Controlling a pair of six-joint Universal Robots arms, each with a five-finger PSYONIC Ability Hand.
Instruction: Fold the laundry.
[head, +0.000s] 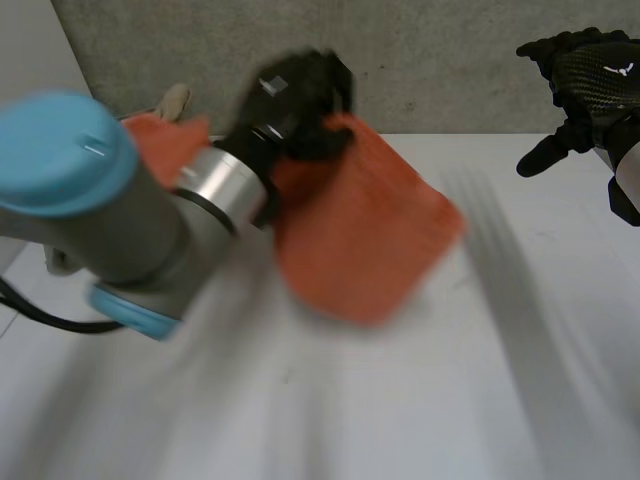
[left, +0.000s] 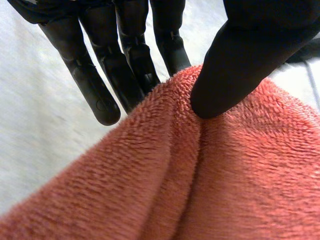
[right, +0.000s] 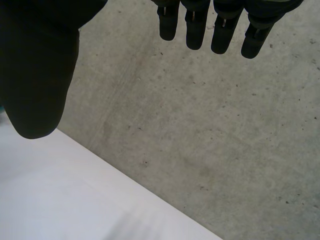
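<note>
Our left robot hand (left: 250, 50) pinches the orange towel (head: 365, 230) by its edge, thumb against straight fingers, the worktop (head: 400, 420) beneath the towel. We fear this shallow pinch slipping mid-swing; our right robot hand (head: 590, 75), fingers relaxed, hovers well apart from the towel.

the left hand (left: 131, 50) pinches a coral towel (left: 210, 180) at its edge. the thumb (left: 245, 65) presses on the fuzzy near side, and the straight fingers (left: 92, 87) reach down behind the edge. a crease runs down the towel from the thumb tip. the concrete wall (left: 30, 125) lies beyond the fingers.
</note>
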